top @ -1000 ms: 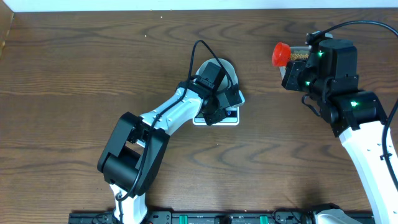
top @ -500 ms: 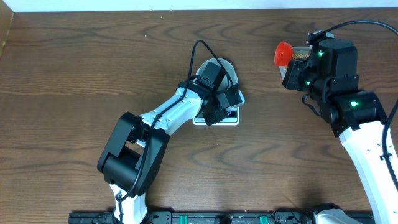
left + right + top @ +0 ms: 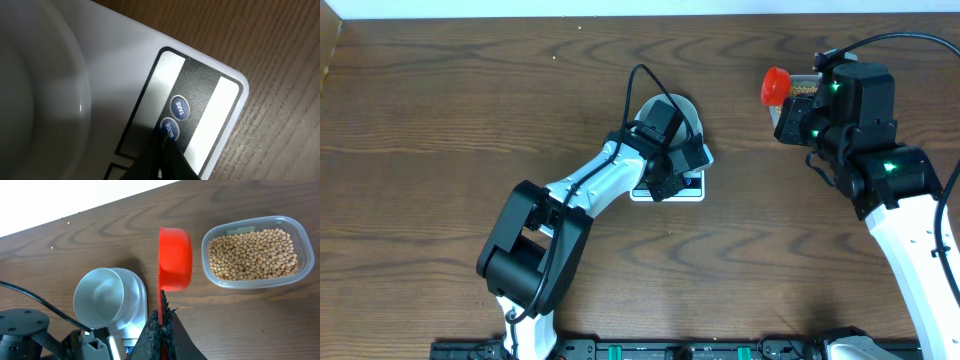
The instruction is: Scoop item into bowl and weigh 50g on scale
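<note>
Here the left gripper, pinched shut, sets its tips on the MODE button of the white scale, which carries the empty pale bowl. The right gripper clamps the handle of the red scoop, whose long axis runs straight out from the fingers, its empty cup foremost. Tan beans fill the clear tub beside the cup.

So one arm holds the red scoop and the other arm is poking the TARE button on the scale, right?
Not quite. The left gripper, shut, has its tips on the MODE button, not the TARE button beside it, as the left wrist view shows. The rest is right: the right gripper holds the red scoop, and the buttons are on the scale.
</note>
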Motion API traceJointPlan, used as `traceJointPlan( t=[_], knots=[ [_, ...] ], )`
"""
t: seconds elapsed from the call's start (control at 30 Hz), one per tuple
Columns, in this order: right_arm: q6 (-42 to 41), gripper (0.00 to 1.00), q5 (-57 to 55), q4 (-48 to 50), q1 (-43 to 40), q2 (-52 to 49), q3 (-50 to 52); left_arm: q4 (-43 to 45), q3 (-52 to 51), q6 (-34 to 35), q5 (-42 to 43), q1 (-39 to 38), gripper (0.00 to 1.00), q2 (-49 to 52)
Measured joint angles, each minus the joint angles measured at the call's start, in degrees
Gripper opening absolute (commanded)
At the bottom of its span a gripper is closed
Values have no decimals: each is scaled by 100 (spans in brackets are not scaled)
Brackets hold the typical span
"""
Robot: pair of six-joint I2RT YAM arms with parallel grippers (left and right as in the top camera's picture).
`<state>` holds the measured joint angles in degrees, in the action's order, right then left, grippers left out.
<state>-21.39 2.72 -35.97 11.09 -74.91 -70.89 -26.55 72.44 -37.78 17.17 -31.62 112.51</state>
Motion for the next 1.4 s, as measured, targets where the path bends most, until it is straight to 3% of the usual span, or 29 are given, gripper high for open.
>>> traceJointPlan(
  t=[1.4],
  knots=[
    [0, 1, -17, -22, 0, 0, 0, 35, 0, 223, -105, -7, 7, -11]
  ],
)
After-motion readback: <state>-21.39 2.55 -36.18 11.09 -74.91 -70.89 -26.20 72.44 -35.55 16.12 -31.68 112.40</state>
